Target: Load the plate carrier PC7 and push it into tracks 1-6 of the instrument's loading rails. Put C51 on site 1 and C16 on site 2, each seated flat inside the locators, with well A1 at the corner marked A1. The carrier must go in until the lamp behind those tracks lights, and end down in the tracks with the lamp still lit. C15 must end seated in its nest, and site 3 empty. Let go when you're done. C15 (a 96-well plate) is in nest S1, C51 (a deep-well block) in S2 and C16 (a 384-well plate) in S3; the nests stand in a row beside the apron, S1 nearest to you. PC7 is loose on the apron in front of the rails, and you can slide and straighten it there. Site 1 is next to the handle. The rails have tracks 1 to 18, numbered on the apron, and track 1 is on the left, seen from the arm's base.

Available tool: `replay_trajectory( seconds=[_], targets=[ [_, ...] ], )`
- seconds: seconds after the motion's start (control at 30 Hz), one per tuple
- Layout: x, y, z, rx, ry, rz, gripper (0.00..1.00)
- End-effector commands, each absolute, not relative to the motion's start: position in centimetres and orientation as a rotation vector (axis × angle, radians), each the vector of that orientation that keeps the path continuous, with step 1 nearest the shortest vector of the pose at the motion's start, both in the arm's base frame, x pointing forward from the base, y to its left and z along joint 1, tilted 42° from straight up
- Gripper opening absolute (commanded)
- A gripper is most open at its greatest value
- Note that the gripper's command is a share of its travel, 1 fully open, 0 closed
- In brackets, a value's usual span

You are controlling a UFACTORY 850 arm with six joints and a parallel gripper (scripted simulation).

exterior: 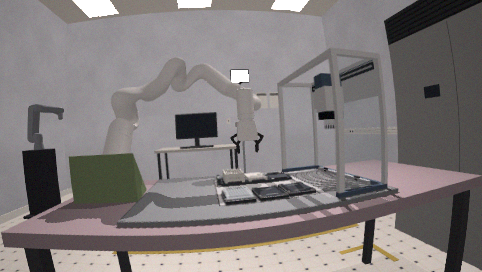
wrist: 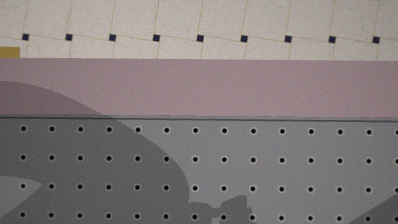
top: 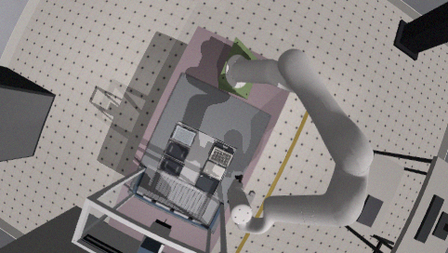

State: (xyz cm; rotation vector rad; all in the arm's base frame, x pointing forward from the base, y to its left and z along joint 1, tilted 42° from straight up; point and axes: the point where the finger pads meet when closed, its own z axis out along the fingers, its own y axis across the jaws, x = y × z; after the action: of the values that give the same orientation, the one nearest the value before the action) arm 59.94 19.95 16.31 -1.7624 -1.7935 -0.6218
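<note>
The carrier PC7 (top: pixel 177 150) lies on the grey apron in front of the rails (top: pixel 183 195). Its site nearest the arm's base holds a light plate (top: pixel 182 135) (exterior: pixel 238 193); the other two sites look dark and empty. Beside it stands the row of nests: a plate with visible wells (top: pixel 221 154) nearest the base, a white plate (top: pixel 214 170) in the middle, and a dark far nest (top: pixel 206 183). I cannot read any labels. My gripper (exterior: pixel 246 145) (top: pixel 238 178) is open and empty, high above the deck just outside the nest row. The wrist view shows no fingers.
The instrument's frame (exterior: pixel 332 120) stands over the rails (exterior: pixel 327 180). The wrist view shows the perforated grey deck (wrist: pixel 250 170), the pink table edge (wrist: pixel 200 87) and the floor beyond. A green block (exterior: pixel 102 177) sits at the arm's base.
</note>
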Motion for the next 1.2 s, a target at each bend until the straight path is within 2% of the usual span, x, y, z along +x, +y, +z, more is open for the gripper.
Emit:
replay_trajectory(
  seconds=[0.0,0.17,0.2,1.17],
  targets=[
    [60.0,19.9,16.4,-1.763,-1.794,-0.624,1.00],
    [60.0,19.9,16.4,-1.763,-1.794,-0.624,1.00],
    [59.6,19.6,16.3,-1.789,-1.761,-0.610,0.82],
    [49.1,14.2,12.2,-2.271,-0.857,-0.250,0.82]
  ],
)
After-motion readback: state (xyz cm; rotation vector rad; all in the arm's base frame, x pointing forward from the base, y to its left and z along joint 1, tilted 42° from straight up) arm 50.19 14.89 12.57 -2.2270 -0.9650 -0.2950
